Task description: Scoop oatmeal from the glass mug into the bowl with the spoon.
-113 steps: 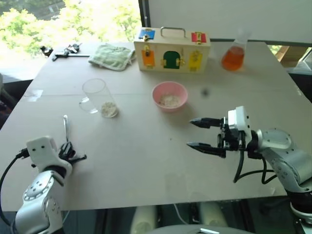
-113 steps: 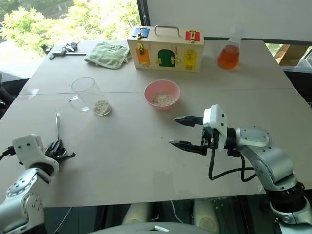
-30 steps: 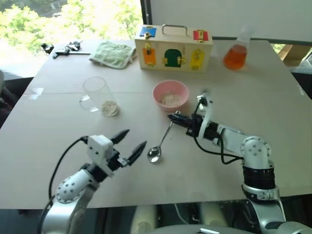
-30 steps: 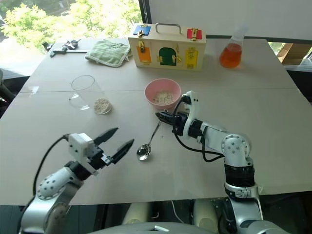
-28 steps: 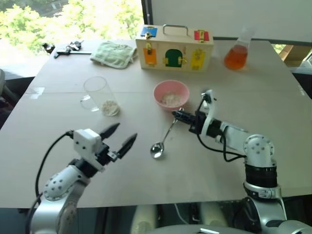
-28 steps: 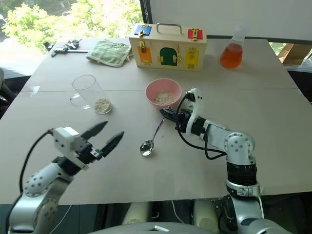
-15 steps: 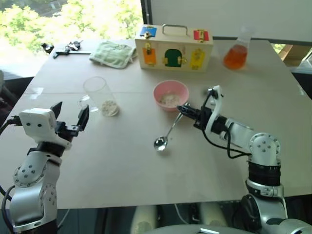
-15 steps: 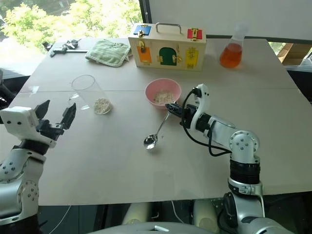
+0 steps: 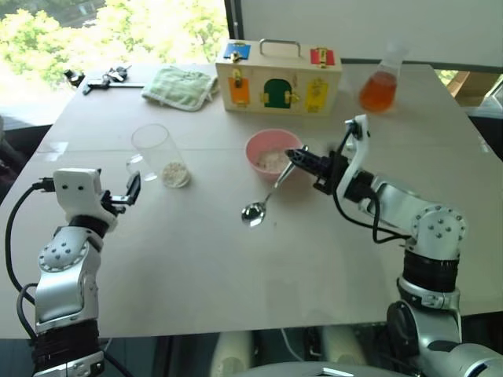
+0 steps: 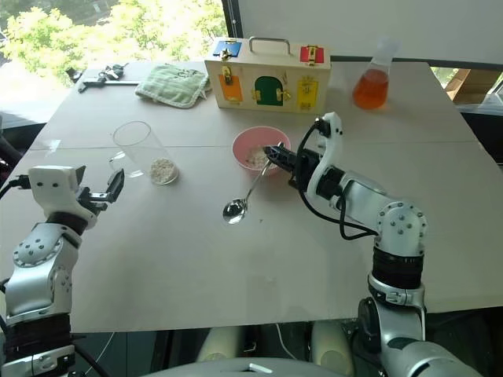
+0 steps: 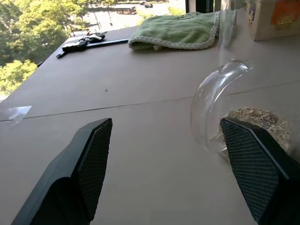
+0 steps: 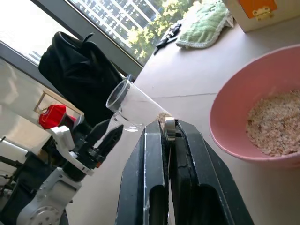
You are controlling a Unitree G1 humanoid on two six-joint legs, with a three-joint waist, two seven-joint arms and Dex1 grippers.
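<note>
The right claw (image 9: 297, 156), clamped on the spoon (image 9: 267, 196) handle, has lifted beside the pink bowl (image 9: 273, 151). The left claw (image 11: 166, 154), spread apart, has swung to the glass mug (image 9: 157, 155) near the tabletop's left edge, ready to steady it.

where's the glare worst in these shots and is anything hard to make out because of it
Left eye view: the window behind the table blows out, washing the tools at the far left corner. Left wrist view: the glass mug is see-through, its handle a bright arc, oatmeal blurred behind it. Right wrist view: bright outdoors, yet the pink bowl reads clearly.
</note>
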